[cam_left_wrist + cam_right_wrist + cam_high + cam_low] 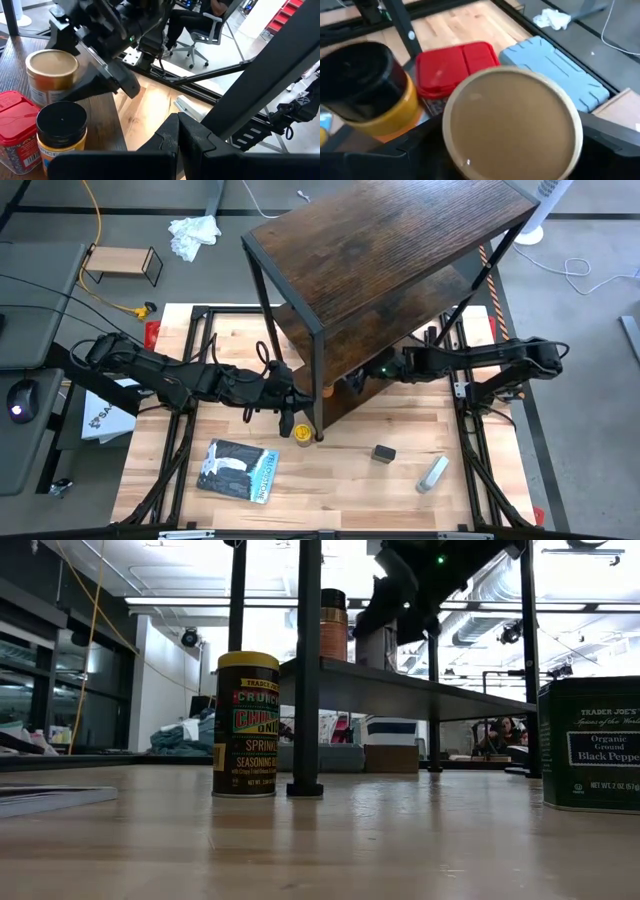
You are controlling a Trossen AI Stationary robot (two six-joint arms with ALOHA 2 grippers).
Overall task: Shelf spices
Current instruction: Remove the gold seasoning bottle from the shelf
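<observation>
The shelf (pixel 380 250) stands at the table's far middle. On its lower board (pixel 10 55) a red container (pixel 15 120) stands next to a brown jar with a black lid (pixel 62 127). A tan-lidded jar (pixel 512 125) is beside them, between the fingers of my right gripper (pixel 352 380), which reaches in under the top board. The yellow-lidded jar (pixel 302 431) stands on the table by the shelf's front leg. The small black tin (pixel 383 452) stands farther right. My left gripper (pixel 177 132) hovers shut near that leg, touching nothing. My right gripper has the tan-lidded jar between its two fingers (pixel 607 132), one on each side of the body (pixel 75 75) below the lid. The fingers come from the table's right, slanting down. The jar stands upright. Other containers hide whether its base is on the board.
A grey-white tube (pixel 432 473) and a flat blue-grey packet (pixel 237 470) lie on the table's near part. The shelf's black legs (pixel 306 670) stand close to the yellow-lidded jar. A light blue ridged block (pixel 555 70) shows beyond the red container.
</observation>
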